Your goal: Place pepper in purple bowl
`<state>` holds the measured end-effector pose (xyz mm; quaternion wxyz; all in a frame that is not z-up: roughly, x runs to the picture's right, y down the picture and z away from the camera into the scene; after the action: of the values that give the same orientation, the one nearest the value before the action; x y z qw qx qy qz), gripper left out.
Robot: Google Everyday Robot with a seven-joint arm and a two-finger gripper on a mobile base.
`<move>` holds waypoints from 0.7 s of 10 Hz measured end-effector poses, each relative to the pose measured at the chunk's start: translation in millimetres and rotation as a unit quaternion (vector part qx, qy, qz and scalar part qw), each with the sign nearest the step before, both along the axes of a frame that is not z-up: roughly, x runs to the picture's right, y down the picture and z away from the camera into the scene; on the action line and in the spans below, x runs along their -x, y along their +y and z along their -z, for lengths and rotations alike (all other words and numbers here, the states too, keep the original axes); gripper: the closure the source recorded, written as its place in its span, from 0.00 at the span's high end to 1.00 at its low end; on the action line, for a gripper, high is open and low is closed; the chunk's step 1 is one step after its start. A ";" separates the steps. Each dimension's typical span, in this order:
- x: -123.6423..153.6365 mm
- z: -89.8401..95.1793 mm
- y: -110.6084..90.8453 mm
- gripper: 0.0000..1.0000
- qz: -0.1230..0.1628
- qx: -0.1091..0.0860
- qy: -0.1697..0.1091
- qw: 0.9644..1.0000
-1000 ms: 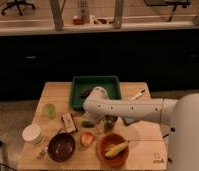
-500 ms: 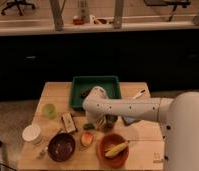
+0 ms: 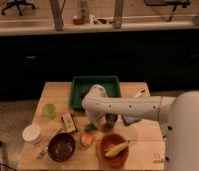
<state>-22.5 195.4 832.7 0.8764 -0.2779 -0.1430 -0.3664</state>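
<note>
1. Camera view puts the pepper just below centre frame, low on the table. It lies under my gripper, which hangs from the white arm reaching in from the right.
2. My fingers are drawn together on the pepper, as far as I can make out; the arm hides much of the grip.
3. To do this step well, I judge I should lift straight up first, clearing the reddish fruit just below, and only then carry toward the lower left.
4. Purple bowl sits at the lower left of the pepper, near but apart, and looks empty. I would centre over it and come low before letting go, since a long slim pepper could tip over the rim.
5. Orange bowl, at the lower right, holds a yellow banana; it is not my target.
6. Tray lies above, partly behind my arm; I cannot tell what is in it.
7. Green cup and white cup stand at the left; I cannot tell what they hold.
</note>
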 end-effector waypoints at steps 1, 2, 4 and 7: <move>3.2 8.5 -9.8 0.00 0.001 -0.007 0.001 1.000; 4.8 14.2 -15.4 0.00 0.000 -0.011 0.001 1.000; 7.4 23.6 -25.1 0.00 -0.002 -0.019 0.000 1.000; 11.2 31.7 -33.5 0.00 -0.008 -0.022 -0.005 1.000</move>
<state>-33.7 161.8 801.0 0.8846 -0.2556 -0.1414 -0.3636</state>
